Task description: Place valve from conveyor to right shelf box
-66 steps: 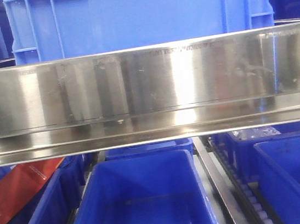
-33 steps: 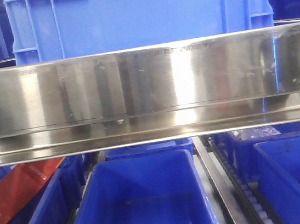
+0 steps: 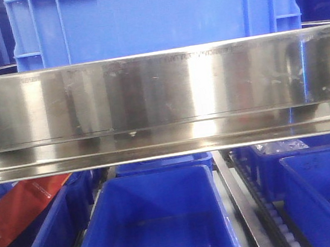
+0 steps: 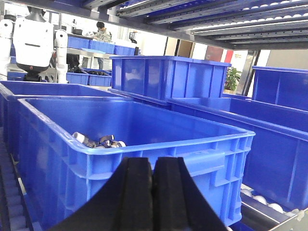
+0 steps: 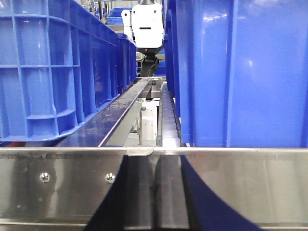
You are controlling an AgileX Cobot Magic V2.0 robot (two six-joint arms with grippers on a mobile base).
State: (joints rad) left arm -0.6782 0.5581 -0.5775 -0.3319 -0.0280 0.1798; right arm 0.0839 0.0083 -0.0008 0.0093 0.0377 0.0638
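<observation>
Valve parts (image 4: pixel 98 140) in blue box (image 4: pixel 144 144); steel rail (image 5: pixel 216 185) blocks right hand (image 5: pixel 153 192); both hands pressed together.

Steel shelf rail (image 3: pixel 162 99) before me; blue bins (image 3: pixel 159 221) on roller tracks (image 3: pixel 268 213) below, one bin (image 3: pixel 150 12) above.

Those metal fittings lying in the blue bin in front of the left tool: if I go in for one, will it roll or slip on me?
The metal fittings look rounded and shiny, so one would probably slip between smooth fingers and roll if nudged. They look solid, so likely heavy for their size and rigid. They lie heaped together against the blue bin's wall, so lifting one may shift its neighbours.
</observation>
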